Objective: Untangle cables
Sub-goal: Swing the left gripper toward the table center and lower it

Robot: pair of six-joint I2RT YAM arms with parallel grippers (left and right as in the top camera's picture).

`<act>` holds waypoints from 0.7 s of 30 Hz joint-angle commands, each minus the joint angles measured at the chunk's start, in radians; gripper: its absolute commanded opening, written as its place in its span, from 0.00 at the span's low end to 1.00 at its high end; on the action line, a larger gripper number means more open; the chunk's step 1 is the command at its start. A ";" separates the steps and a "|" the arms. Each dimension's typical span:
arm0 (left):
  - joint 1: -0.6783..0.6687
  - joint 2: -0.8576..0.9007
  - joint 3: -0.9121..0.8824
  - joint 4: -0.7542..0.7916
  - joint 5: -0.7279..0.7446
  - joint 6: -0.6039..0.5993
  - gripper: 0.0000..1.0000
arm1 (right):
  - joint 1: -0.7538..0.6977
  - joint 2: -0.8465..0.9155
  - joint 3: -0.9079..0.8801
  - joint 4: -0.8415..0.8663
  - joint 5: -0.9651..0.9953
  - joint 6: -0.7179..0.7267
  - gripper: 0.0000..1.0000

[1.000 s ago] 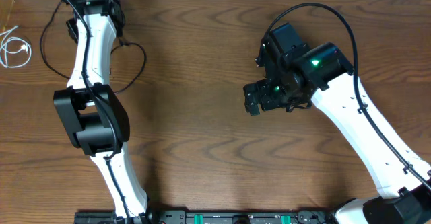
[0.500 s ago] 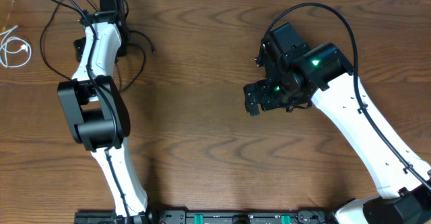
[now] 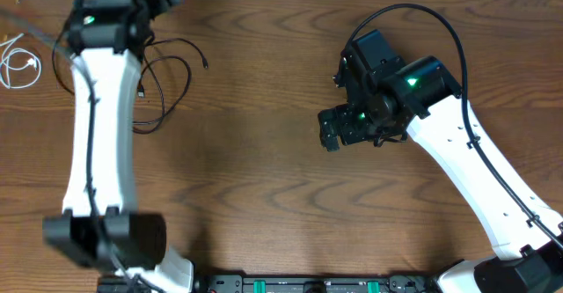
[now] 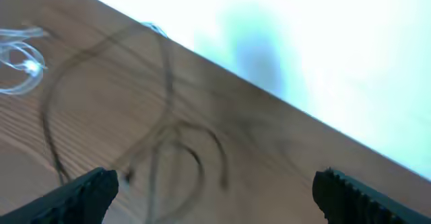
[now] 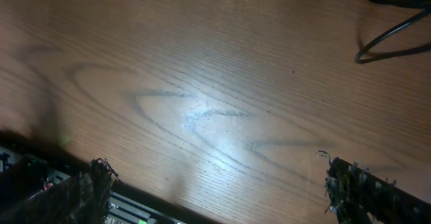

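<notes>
Wood-grain table (image 3: 264,196), black rail (image 3: 308,286) with green clips at its edge

Black cables (image 4: 167,76) blurred in left wrist view, white cable (image 3: 32,62) partly beyond overhead's left edge

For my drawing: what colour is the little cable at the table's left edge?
White cable, clearest overhead.

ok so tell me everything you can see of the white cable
The white cable is a thin, flexible cord lying in a few loose overlapping loops flat on the wooden table, at its far left edge, partly cut off by the overhead view. One small plug end shows. Nothing grips it; it looks apart from the black cables.
</notes>
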State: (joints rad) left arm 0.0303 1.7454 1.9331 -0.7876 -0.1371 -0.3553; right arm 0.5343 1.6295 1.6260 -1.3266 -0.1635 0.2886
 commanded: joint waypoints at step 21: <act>-0.235 0.034 -0.405 -0.441 0.439 0.048 0.97 | -0.004 -0.003 -0.003 -0.009 -0.010 -0.024 0.99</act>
State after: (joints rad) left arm -0.1970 1.7767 1.5642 -1.2079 0.3336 -0.3286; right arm 0.5343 1.6295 1.6257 -1.3132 -0.1875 0.3012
